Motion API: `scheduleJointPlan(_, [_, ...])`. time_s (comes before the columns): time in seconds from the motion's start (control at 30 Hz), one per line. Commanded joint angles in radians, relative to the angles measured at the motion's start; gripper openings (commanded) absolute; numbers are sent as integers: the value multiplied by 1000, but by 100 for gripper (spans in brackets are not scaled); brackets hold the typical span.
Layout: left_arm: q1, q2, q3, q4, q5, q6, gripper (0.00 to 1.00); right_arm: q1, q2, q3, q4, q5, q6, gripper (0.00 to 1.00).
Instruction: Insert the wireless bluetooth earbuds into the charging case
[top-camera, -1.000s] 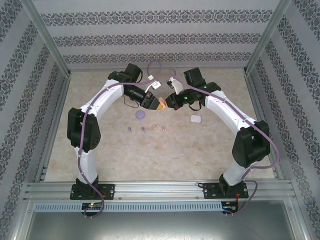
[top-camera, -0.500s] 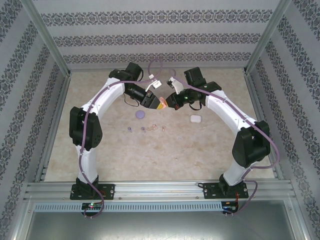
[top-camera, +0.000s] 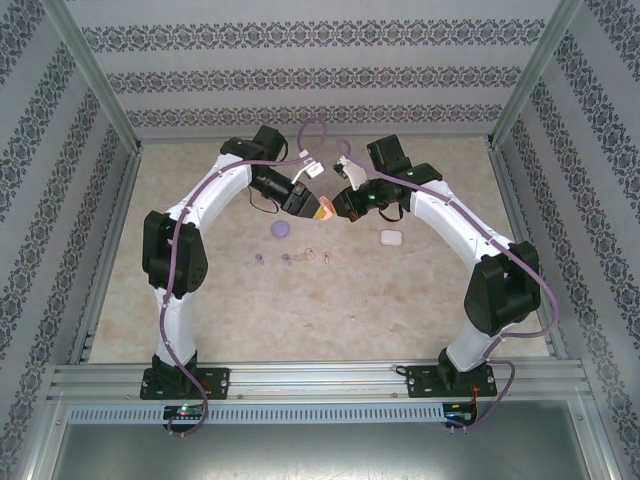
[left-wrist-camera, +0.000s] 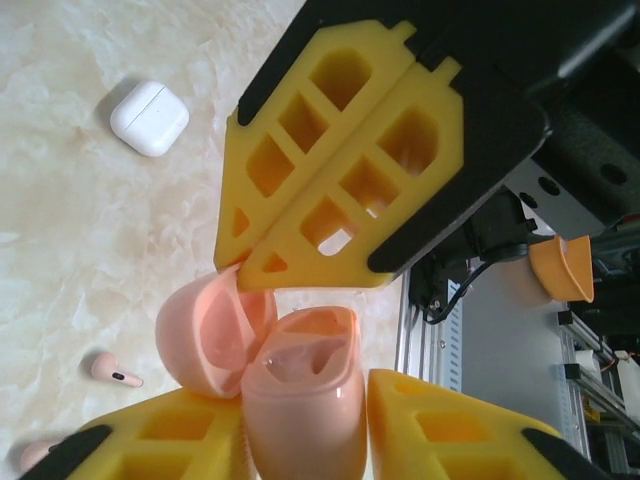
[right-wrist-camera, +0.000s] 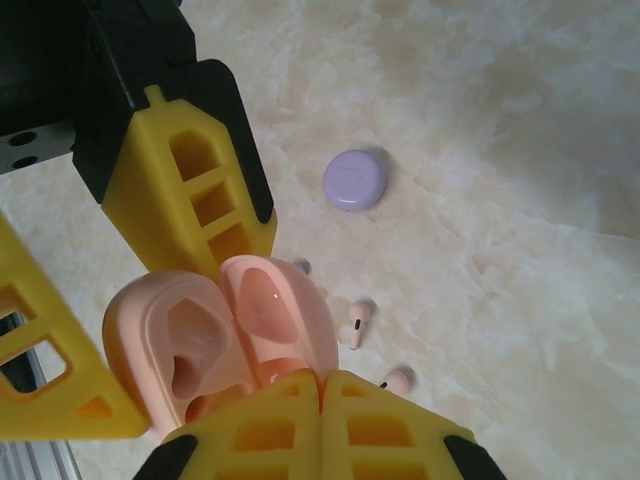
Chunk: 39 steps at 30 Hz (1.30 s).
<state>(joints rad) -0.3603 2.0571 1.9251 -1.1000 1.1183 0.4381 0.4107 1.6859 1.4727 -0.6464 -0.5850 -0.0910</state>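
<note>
So the left end effector (left-wrist-camera: 300, 440) is clamped on the body of the pink charging case (left-wrist-camera: 300, 395), holding it up off the surface (top-camera: 420, 290) in the middle between the two arms, with the lid (left-wrist-camera: 213, 335) flipped open. The right end effector (right-wrist-camera: 321, 385) has its fingers pressed together with nothing between them. Its tip sits right at the lid's rim, looks like it's propping or nudging it. The earbuds are all loose on the surface, on the near side of the held case: two pinkish-beige earbuds (right-wrist-camera: 358, 322) and two purple earbuds (right-wrist-camera: 398, 380) lie near each other, not seated in anything yet. My take on handling: those buds are tiny, light, hard glossy plastic, so they'll skid or flick away if pinched off-centre. I'd come from above and take one gently across the head or stem. The case is smooth and rounded too, so it could twist in the grip if the other arm leans on it. As for views, the top camera gives the layout, with the purple charging case (top-camera: 282, 229) left of the held one and the white charging case (top-camera: 391, 237) right, but the buds are just specks there. The left wrist camera looks down into the case's well, and the right wrist camera shows the inside of both halves, sockets apparently empty.
</note>
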Motion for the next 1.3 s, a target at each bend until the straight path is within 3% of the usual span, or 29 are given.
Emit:
scheduleJointPlan(0.0, [-3, 12, 34, -24, 27, 34, 28, 18, -26, 29, -19, -3, -28, 0])
scheduleJointPlan(0.27, [-4, 13, 23, -19, 44, 38, 0, 14, -38, 46, -3, 16, 0, 0])
scheduleJointPlan(0.33, [-3, 3, 3, 9, 46, 27, 0, 3, -49, 50, 15, 21, 30, 6])
scheduleJointPlan(0.43, [20, -56, -94, 161, 62, -57, 0, -25, -85, 48, 39, 7, 80, 23])
scheduleJointPlan(0.63, [90, -232, -336, 558, 35, -285, 0, -80, -196, -18, 73, -24, 177, 35])
scheduleJointPlan(0.8, [114, -384, -522, 861, -82, -437, 0, -83, -264, -94, 66, 57, 274, 46])
scheduleJointPlan(0.97, [114, -528, -696, 1136, -269, -551, 0, -35, -257, -160, 63, 182, 383, 61])
scheduleJointPlan(1.27, [113, -703, -915, 1464, -556, -598, 0, 111, -82, -195, 85, 366, 466, 64])
